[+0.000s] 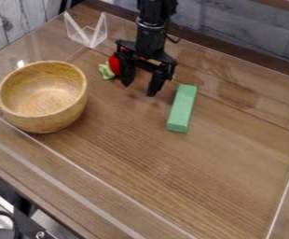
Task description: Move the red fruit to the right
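The red fruit (pixel 115 66) is small and rounded with a green leafy end (pixel 104 71). It lies on the wooden table at the back, right of the wooden bowl. My gripper (pixel 144 84) stands just to the fruit's right, pointing down at the table. Its dark fingers (pixel 129 78) are spread with only bare wood between them, so it is open and empty. The left finger partly hides the fruit's right side.
A wooden bowl (pixel 40 95) sits at the left. A green rectangular block (pixel 182 107) lies right of the gripper. Clear plastic walls (pixel 134 213) ring the table. A clear stand (pixel 85 30) is at the back left.
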Controlling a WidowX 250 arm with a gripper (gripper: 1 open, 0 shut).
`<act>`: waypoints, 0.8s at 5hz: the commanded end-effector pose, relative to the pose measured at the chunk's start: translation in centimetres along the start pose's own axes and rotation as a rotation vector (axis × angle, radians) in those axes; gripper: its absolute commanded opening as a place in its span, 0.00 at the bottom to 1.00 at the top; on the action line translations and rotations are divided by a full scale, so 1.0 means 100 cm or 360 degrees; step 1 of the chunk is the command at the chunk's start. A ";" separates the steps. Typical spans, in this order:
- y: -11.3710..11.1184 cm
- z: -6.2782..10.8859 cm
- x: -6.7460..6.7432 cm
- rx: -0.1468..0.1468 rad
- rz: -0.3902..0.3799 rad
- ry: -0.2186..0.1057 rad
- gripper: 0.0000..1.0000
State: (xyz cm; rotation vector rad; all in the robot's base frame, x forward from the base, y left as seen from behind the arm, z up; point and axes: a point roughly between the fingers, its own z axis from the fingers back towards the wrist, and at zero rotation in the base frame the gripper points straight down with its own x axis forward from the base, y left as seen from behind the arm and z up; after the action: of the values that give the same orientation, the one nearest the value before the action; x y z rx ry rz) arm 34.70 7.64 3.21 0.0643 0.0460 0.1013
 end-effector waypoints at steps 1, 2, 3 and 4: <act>0.002 0.008 0.002 0.0009 0.0096 -0.0071 0.00; 0.002 0.001 -0.001 0.0007 0.0168 -0.0066 0.00; 0.012 -0.002 -0.004 0.0006 0.0165 -0.0068 0.00; 0.022 -0.002 -0.007 0.0005 0.0162 -0.0069 0.00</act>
State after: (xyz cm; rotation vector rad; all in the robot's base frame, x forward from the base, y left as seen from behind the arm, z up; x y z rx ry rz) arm 33.64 8.99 1.71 0.0631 0.0442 0.1894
